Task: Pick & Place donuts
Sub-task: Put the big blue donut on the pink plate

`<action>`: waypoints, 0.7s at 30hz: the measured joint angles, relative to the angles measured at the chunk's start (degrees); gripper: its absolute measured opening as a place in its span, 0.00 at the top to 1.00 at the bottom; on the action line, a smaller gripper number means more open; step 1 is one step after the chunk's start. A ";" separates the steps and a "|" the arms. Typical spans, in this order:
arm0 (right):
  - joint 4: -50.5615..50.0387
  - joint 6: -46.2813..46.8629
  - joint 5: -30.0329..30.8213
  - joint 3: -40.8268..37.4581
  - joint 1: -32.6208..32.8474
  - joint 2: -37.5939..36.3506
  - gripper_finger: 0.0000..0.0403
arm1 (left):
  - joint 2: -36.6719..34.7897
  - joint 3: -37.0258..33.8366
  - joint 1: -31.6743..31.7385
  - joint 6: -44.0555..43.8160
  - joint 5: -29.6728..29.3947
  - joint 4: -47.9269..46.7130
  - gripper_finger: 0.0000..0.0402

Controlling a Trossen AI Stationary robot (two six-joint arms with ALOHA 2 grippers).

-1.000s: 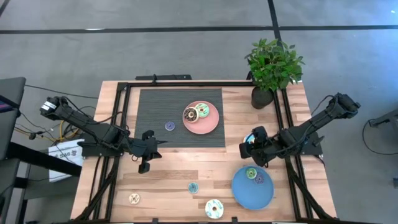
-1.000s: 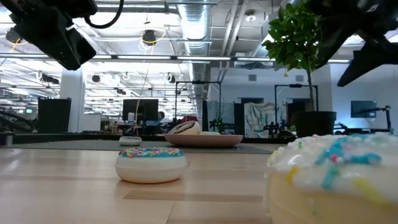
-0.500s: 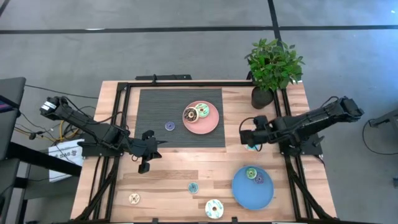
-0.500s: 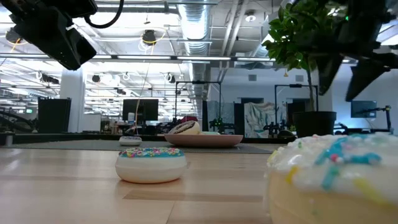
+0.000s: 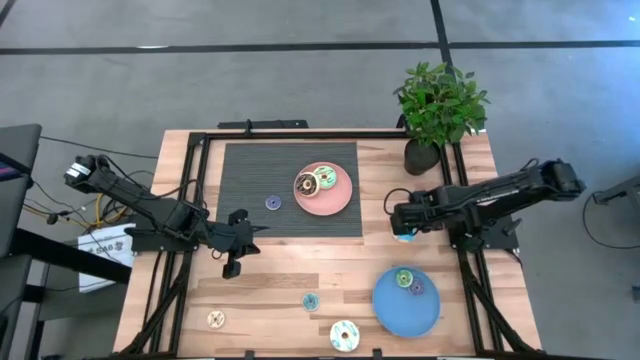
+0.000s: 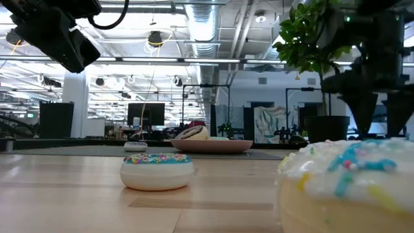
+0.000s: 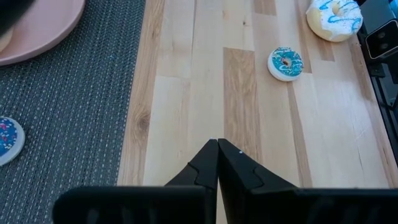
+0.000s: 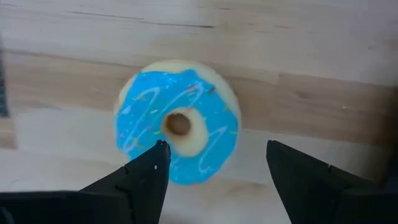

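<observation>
A blue-iced donut [image 8: 179, 129] lies flat on the bare wood right of the mat, also seen in the high view as the blue donut [image 5: 404, 237]. My right gripper [image 8: 214, 157] hangs over it, open and pointing down, its fingers to either side of the ring's near part; I see no touch. My left gripper [image 7: 217, 148] waits shut above the wood near the mat's left near corner [image 5: 233, 262]. The pink plate [image 5: 338, 200] holds a chocolate donut [image 5: 305, 184] and a green one [image 5: 325, 180]. The blue plate [image 5: 400, 312] holds a green donut [image 5: 404, 278] and a purple one [image 5: 416, 288].
A small purple donut [image 5: 272, 203] lies on the dark mat [image 5: 250, 180]. Near the table's near edge lie a small blue donut [image 5: 311, 301], a cream one [image 5: 216, 319] and a large white one [image 5: 344, 335]. A potted plant [image 5: 438, 105] stands at the far right corner.
My right gripper has gone a little toward the far edge, away from the blue plate, tipped until its fingers point down, and come down over the blue donut. The donut has not moved.
</observation>
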 joint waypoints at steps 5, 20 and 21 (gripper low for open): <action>2.79 -0.76 -2.26 -3.21 -1.78 0.00 0.37 | 0.00 0.00 -0.01 0.00 -0.14 0.03 1.00; 10.29 -3.41 -3.38 -6.80 -5.02 3.83 0.43 | 0.00 0.00 -0.02 -0.13 -1.69 0.02 1.00; 10.95 -3.58 -3.49 -6.81 -5.02 4.35 0.46 | 0.00 0.00 -0.02 -0.32 -1.69 0.02 1.00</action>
